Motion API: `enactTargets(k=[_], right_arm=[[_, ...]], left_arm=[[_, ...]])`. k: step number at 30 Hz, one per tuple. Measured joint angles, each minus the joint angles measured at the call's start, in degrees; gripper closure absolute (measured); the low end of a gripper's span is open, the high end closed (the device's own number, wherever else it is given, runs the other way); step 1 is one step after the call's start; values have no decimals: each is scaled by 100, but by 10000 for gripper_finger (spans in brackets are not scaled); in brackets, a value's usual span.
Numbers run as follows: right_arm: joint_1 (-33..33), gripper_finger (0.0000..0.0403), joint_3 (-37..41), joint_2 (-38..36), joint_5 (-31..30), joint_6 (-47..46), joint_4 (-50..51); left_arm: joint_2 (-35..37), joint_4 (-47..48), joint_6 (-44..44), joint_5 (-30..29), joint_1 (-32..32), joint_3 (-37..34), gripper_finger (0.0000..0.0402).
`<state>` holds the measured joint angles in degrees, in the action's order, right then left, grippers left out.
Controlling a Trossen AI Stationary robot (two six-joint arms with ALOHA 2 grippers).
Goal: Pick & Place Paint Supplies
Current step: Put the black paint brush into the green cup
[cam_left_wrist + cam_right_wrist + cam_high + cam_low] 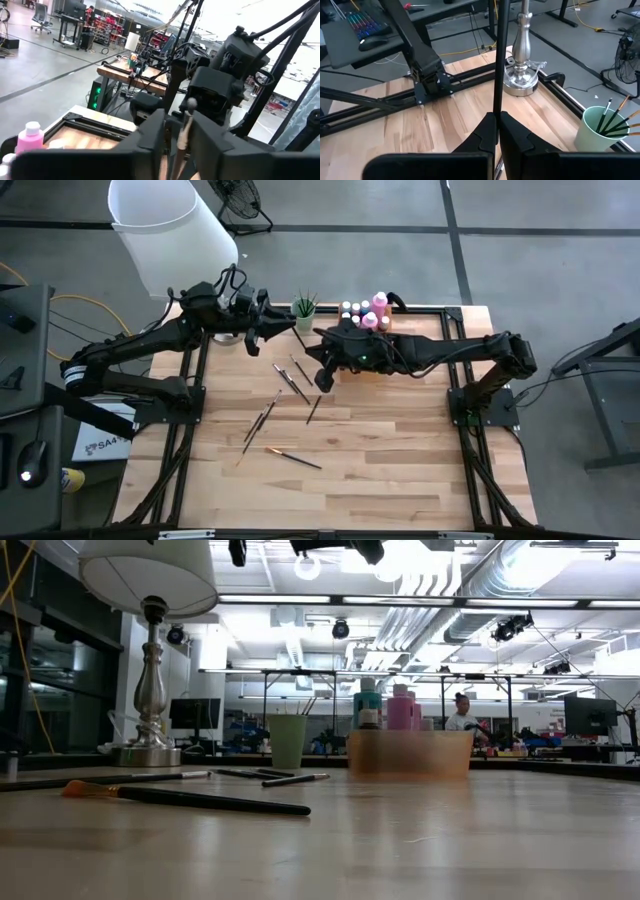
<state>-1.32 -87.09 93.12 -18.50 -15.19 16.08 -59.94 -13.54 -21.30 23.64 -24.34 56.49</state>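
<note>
A thin dark-handled paintbrush (498, 60) is held clear above the table's far middle by my right gripper (497, 117), which is shut on it. My left gripper (179, 145) reaches in from the left. Its fingers are open only narrowly and stand on either side of the brush's pale upper end (183, 132). In the high view the brush (301, 342) runs between the left gripper (288, 330) and the right gripper (322, 376). Several loose brushes (262, 418) lie flat on the wood. Pale-capped paint bottles (372, 310) stand in a wooden box (410, 752). My right gripper pinches the brush's dark handle (496, 111) between its two fingers. It comes from the table's right side, slanting slightly down, with the fingers across the handle. The brush rises from the fingers, lifted clear of the table. My left gripper's fingers (150, 140) flank the pale end; I cannot tell whether they touch it.
A green cup (304, 308) with brushes in it stands at the far edge, between the arms. A lamp with a white shade (165, 230) and silver base (521, 82) is at the far left corner. Bare wood lies toward the near edge (400, 480).
</note>
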Motion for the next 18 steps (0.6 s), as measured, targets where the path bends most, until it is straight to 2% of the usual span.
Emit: enactTargets(k=[4, 11, 14, 18], right_arm=[[0, 399, 0, 0, 0, -65, 11], [-7, 393, 0, 0, 0, -16, 6], [-4, 367, 0, 0, 55, -16, -1], [-4, 304, 0, -45, -14, -230, 96]], left_arm=[[0, -2, 2, 154, 0, 4, 387], [0, 0, 42, 177, 0, 4, 392], [0, 0, 48, 177, -2, 4, 393], [0, 59, 287, 36, 0, 4, 394]])
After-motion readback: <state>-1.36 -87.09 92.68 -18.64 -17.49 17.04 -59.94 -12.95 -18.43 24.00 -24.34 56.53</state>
